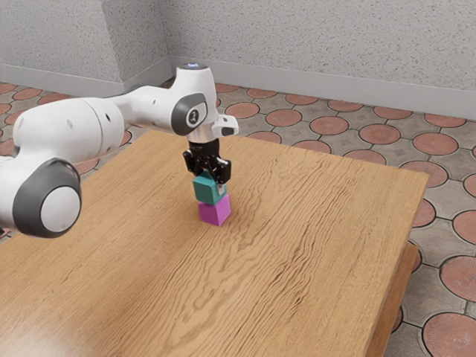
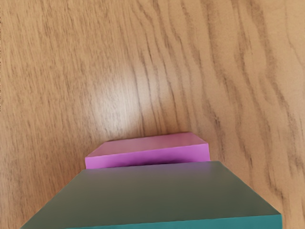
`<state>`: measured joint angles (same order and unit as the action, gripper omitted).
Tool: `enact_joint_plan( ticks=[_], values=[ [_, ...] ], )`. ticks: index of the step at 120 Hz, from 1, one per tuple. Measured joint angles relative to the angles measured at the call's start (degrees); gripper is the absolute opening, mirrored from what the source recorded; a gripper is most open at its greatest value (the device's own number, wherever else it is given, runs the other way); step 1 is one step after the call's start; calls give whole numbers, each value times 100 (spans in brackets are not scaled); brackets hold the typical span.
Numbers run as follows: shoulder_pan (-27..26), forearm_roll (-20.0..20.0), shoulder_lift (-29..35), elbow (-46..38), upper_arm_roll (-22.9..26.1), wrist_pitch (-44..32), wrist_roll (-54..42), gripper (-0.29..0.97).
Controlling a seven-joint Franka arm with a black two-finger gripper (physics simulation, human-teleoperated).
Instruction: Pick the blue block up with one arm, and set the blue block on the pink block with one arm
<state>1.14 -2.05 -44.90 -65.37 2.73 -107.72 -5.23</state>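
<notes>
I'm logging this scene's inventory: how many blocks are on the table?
2. The blue block, teal in shade, sits in the pincer just above the pink block, mid-table. The arm hides some tabletop, so more could exist.

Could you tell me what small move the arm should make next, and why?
Probably shift slightly to line up the blocks, then lower: the blue block it grips still appears to be just above the pink block, slightly offset, so it needs aligning and lowering before release.
</notes>
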Motion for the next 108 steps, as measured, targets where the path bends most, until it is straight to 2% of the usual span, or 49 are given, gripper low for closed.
enact_joint_plan(
  ticks=[66, 88, 108],
  values=[
    [-15, 8, -88, -13, -3, -201, 65, 38],
    [-18, 30, -118, -21, -1, -230, 64, 54],
    [-10, 31, -116, -16, -5, -246, 62, 61]
  ],
)
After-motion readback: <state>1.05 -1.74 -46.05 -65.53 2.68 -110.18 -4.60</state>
